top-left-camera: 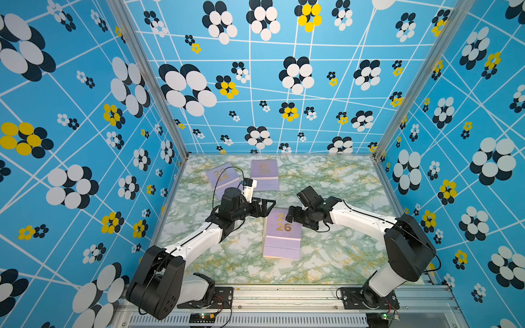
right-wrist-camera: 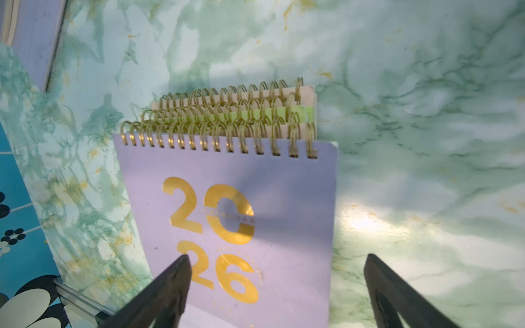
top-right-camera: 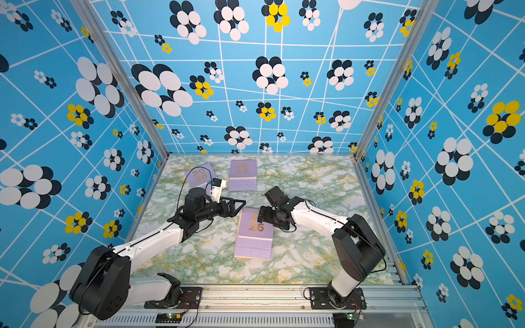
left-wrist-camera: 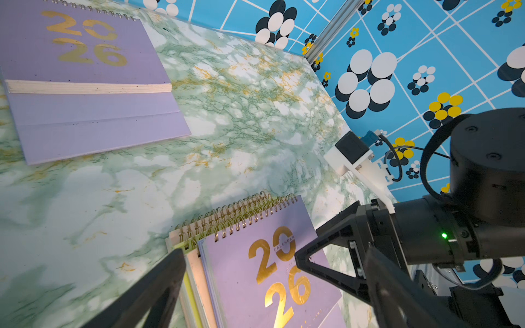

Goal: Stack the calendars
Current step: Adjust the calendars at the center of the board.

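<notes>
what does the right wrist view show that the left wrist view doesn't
Only the right wrist view: the top lilac calendar head-on with its whole row of spiral rings, and the open right gripper with one finger over the cover and one over bare table.
Only the left wrist view: a separate lilac calendar lying flat and almost whole, the right arm's wrist camera, and the open left gripper.
Both: the stack, with peach and yellow edges under that top calendar, on the green marble table.
</notes>
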{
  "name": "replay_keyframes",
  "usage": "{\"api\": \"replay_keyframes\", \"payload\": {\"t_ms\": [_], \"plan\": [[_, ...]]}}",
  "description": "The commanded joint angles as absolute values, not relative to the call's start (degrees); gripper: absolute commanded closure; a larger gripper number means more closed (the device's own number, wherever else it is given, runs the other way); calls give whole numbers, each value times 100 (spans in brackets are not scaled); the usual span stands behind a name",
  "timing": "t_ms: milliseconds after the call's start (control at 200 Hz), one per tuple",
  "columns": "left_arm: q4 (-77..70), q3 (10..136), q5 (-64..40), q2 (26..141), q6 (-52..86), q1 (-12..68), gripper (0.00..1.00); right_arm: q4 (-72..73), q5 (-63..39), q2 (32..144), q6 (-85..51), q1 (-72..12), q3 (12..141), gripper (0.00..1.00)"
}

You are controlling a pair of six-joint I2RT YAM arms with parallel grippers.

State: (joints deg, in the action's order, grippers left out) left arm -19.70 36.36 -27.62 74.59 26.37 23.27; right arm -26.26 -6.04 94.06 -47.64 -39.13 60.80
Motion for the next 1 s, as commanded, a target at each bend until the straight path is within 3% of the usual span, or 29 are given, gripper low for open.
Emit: {"api": "replay_keyframes", "payload": {"t_ms": [0,999], "plan": [[-2048,3591,-2828,7495,2629,2270,0,-2886,-518,9452,-4537,-3864,6204,4],[-2070,3629,-2869,7645,2635,2252,0,-2911,-708,10148,-4258,-3937,7083,3]]}}
